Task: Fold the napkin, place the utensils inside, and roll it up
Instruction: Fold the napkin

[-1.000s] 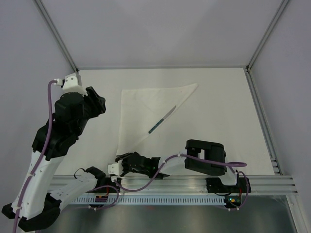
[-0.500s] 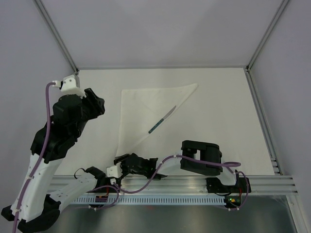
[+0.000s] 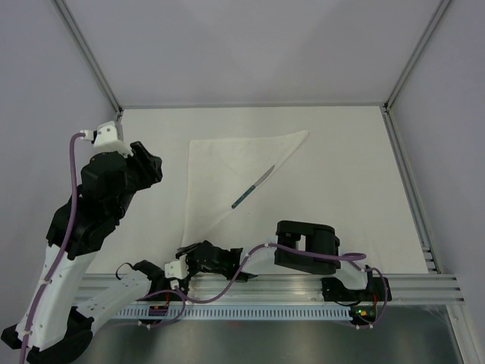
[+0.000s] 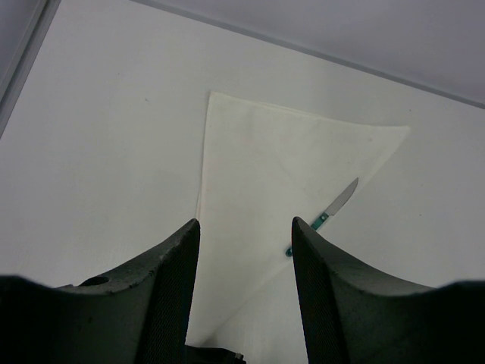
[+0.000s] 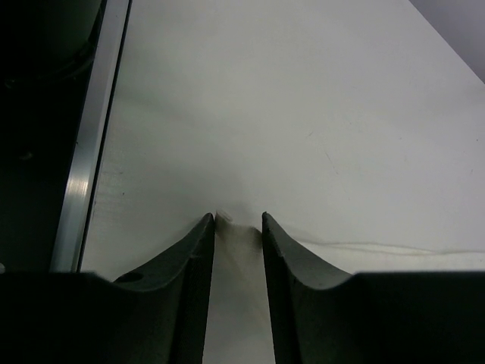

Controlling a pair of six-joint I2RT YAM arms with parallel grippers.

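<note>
Looking across the bench [image 3: 341, 174], I see the napkin [image 3: 227, 171] lying flat, left of the middle, already folded into a triangle. One tip reaches toward the far right and another points at the near edge. A knife [image 3: 252, 187] with teal on its handle rests along the long diagonal side, blade aimed far and right. It is the only utensil I can make out.

The right gripper [image 5: 236, 218] sits low at the near tip. Its fingers are only part-way open and stand either side of the cloth point, with a gap showing between them, so I'd say they straddle the tip and do not pinch it. The left gripper [image 4: 244, 224] hangs high over the left side with its fingers about half open and nothing in them.

The step looks to be taking that near tip to start the wrap.

- The fingers should close on both layers right at the point.
- A shallow bite risks peeling off only the top layer.
- The lift should be slight and carried toward the knife, so the cloth folds over it and doesn't drag it off the edge.
- The left arm could come down and pin the far side while this happens.
</note>
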